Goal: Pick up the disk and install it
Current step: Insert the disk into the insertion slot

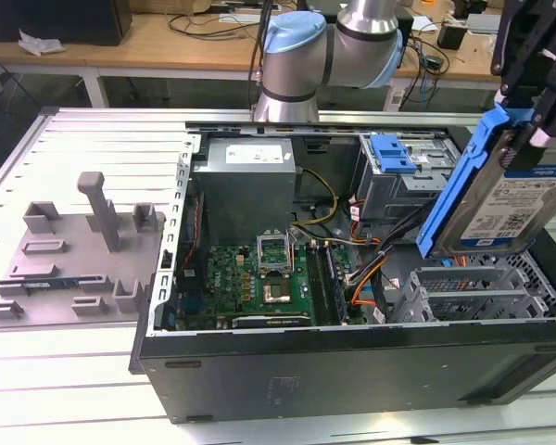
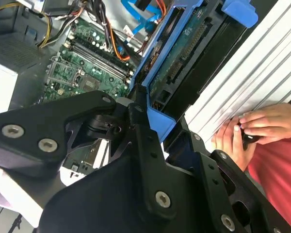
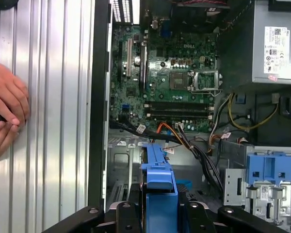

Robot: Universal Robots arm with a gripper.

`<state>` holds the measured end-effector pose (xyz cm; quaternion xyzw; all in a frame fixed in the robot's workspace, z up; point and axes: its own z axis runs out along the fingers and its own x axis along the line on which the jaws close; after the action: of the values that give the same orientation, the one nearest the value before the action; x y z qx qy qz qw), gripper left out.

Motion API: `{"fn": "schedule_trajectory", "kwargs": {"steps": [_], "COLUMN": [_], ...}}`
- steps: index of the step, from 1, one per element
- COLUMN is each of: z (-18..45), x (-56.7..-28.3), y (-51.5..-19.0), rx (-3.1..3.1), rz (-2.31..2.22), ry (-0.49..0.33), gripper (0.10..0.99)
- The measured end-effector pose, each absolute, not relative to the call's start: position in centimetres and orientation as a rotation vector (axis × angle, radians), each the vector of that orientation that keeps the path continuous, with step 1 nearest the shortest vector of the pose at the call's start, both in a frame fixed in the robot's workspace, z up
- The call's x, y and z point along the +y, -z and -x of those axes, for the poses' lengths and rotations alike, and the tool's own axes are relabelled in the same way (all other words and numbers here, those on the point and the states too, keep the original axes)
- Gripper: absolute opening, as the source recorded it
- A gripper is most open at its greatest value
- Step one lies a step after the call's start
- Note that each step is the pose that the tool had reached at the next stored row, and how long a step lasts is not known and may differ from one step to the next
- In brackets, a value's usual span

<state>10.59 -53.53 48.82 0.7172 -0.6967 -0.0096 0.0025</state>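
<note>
Over the near part of the open computer case [image 1: 352, 371], at the exterior view's right, the gripper [image 1: 528, 109] pinches the disk [image 1: 514, 199] by its upper end and holds it tilted above the metal drive cage [image 1: 473, 292]. To the left are the motherboard [image 1: 259, 278] and, behind it, the grey power supply [image 1: 246, 176]. In the first wrist view a person's hands [image 3: 5, 116] are at the ribbed table [image 3: 53, 121] beside the case
</note>
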Motion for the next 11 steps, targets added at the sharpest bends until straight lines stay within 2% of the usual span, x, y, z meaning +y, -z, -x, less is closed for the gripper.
{"fn": "schedule_trajectory", "kwargs": {"steps": [11], "z": [-11.26], "x": [-53.91], "y": [-48.60], "rx": [-2.187], "rz": [-2.248], "ry": [0.030], "gripper": [0.369]}}
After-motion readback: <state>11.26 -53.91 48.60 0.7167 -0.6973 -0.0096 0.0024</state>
